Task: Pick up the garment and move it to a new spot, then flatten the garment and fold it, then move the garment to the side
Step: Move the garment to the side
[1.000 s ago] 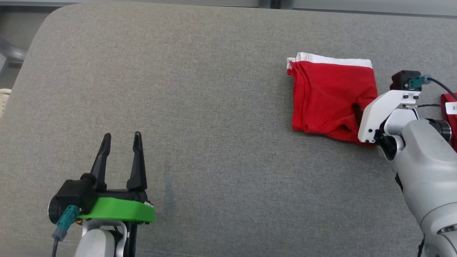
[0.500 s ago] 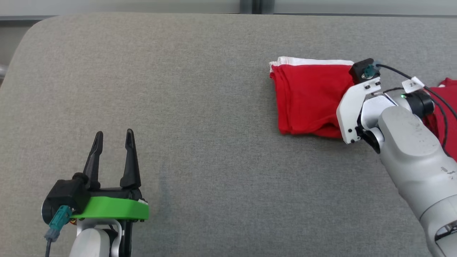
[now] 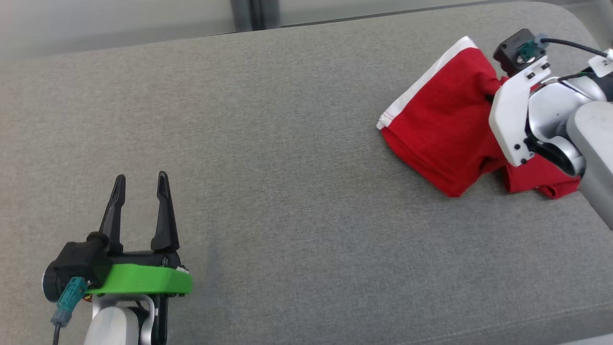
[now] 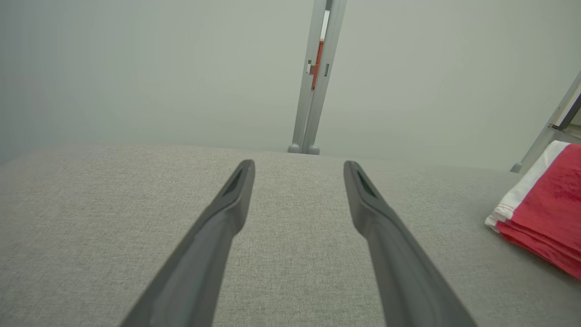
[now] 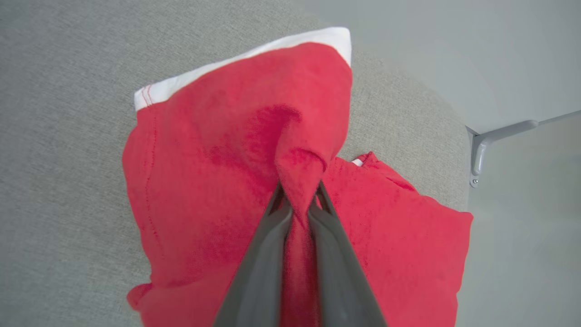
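R hand (image 5: 297,200) clamped on bunched fold of garment (image 3: 440,129) at far right of pad (image 3: 268,143), cloth spreading left from it; L hand (image 3: 140,176) apart, empty, well off, so R is nearer

Grey woven padded surface (image 3: 287,143), rounded corners, red garment (image 3: 445,129) with white band (image 3: 421,82) bunched near its right end

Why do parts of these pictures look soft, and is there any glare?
Head view: even light, no glare, a faint shadow under the garment, background soft at top left. Left wrist view: fingers blur toward the bottom edge. Right wrist view: garment sharp, fingers softer near the lens.
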You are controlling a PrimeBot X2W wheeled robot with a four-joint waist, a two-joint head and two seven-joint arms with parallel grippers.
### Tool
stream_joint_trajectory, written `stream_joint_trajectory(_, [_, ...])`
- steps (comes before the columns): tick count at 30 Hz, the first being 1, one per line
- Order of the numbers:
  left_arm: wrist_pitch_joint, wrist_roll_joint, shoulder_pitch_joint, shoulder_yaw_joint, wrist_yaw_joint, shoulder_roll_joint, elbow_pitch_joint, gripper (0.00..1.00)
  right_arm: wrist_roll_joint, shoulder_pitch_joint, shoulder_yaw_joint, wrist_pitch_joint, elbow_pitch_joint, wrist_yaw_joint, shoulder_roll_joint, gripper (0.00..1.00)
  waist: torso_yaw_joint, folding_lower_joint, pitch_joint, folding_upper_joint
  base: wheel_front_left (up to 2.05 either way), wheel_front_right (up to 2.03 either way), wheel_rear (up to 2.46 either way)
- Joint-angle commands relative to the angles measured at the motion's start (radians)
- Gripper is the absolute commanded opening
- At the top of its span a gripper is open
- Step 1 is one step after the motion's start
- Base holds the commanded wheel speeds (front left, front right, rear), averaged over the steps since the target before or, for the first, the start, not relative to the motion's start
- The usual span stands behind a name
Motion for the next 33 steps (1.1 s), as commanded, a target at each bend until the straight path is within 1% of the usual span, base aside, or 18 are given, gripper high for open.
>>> stream_joint_trajectory(1, [-0.002,0.006,-0.021,0.003,-0.004,0.003,-0.004,1.0,0.006,0.001,-0.005,-0.001,-0.009,-0.002,-0.019,0.0,-0.079,0.0,0.022,0.0,0.0,0.0,0.0])
stream_joint_trajectory(5, [-0.002,0.025,-0.042,-0.002,-0.012,0.003,-0.002,1.0,-0.019,0.0,-0.023,-0.029,0.006,-0.002,-0.068,0.0,-0.109,0.0,0.054,0.0,0.0,0.0,0.0])
stream_joint_trajectory(10, [-0.002,0.052,-0.075,-0.008,-0.021,0.004,0.001,1.0,-0.072,-0.003,-0.049,-0.095,0.079,-0.002,-0.113,0.0,-0.114,0.0,0.097,0.0,0.0,0.0,0.0])
stream_joint_trajectory(18, [-0.002,0.072,-0.104,-0.015,-0.029,0.018,-0.005,1.0,-0.16,0.001,-0.127,-0.239,0.227,-0.002,-0.139,0.0,-0.076,0.0,0.163,0.0,0.0,0.0,0.0])
stream_joint_trajectory(21, [-0.002,0.075,-0.111,-0.017,-0.029,0.024,-0.01,1.0,-0.22,0.003,-0.153,-0.289,0.282,-0.002,-0.157,0.0,-0.052,0.0,0.184,0.0,0.0,0.0,0.0])
stream_joint_trajectory(25, [-0.002,0.076,-0.114,-0.021,-0.03,0.028,-0.012,1.0,-0.268,0.016,-0.208,-0.33,0.354,-0.002,-0.158,0.0,-0.031,0.0,0.199,0.0,0.0,0.0,0.0])
stream_joint_trajectory(26, [-0.002,0.075,-0.116,-0.022,-0.03,0.029,-0.011,1.0,-0.275,0.02,-0.221,-0.337,0.37,-0.002,-0.157,0.13,-0.027,0.0,0.201,0.0,0.0,0.0,0.0])
stream_joint_trajectory(28, [-0.002,0.074,-0.119,-0.025,-0.03,0.031,-0.009,1.0,-0.292,0.028,-0.254,-0.345,0.411,-0.002,-0.147,1.0,-0.02,0.0,0.201,0.0,0.0,0.0,0.0])
stream_joint_trajectory(33, [-0.002,0.064,-0.108,-0.03,-0.03,0.027,-0.004,1.0,-0.301,0.043,-0.37,-0.392,0.487,-0.002,-0.099,1.0,-0.012,0.0,0.174,0.0,0.0,0.0,0.0])
